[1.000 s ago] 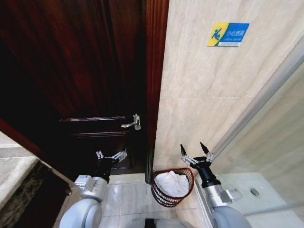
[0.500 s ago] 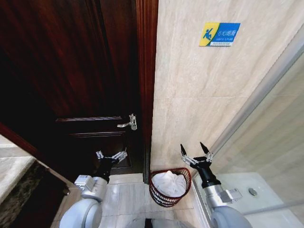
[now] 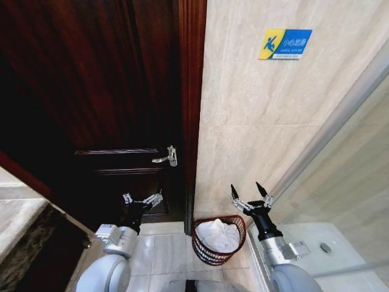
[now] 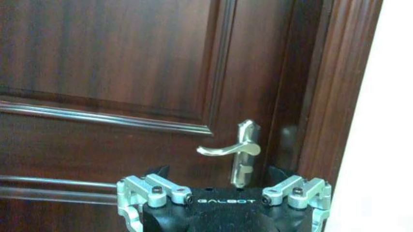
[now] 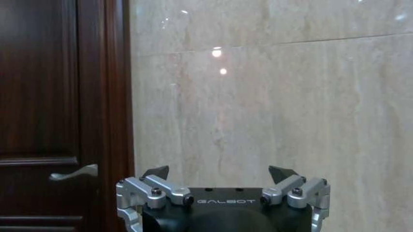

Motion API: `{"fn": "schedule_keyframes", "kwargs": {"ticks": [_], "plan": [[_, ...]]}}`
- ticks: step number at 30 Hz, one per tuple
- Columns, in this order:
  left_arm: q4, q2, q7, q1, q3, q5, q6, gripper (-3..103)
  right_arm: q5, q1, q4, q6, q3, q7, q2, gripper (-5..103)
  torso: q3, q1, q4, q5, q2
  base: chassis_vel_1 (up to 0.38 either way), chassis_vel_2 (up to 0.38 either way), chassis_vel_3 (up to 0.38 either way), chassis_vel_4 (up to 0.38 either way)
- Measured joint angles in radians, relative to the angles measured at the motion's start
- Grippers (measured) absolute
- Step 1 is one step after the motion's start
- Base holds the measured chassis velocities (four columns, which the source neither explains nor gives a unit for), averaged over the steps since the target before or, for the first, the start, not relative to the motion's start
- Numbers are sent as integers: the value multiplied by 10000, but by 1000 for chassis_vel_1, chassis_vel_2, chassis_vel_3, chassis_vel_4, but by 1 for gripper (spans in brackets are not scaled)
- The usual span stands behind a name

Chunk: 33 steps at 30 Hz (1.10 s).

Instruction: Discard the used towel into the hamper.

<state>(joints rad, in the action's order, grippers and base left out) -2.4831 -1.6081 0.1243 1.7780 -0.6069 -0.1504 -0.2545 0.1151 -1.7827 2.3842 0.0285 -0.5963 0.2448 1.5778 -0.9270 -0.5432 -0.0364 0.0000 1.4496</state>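
Shifted slightly rightward, the head camera shows towel point(image 3: 219, 234) in hamper point(image 3: 203, 248) beside door point(image 3: 91, 109), left gripper point(image 3: 143, 199) and right gripper point(image 3: 250, 192) both spread empty.

A dark reddish-brown panelled wooden door point(image 4: 129, 77) covers most of the frame. Its curved silver metal lever handle point(image 4: 232, 149) sits just right of centre. At bottom centre, the left gripper point(image 4: 218, 174) points at it, black fingertips spread apart.

head view looks down from above; both wrist views face forward, sharing the door handle point(image 4: 230, 150).
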Motion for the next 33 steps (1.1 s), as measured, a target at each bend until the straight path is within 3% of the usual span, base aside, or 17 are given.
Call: {"fn": "schedule_keyframes", "kwargs": {"ticks": [33], "plan": [[0,0,0,0,0,0,0,100,0,1,0,0,0,0,0,100,0,-2,0,0,-1,17,13,17,16]]}}
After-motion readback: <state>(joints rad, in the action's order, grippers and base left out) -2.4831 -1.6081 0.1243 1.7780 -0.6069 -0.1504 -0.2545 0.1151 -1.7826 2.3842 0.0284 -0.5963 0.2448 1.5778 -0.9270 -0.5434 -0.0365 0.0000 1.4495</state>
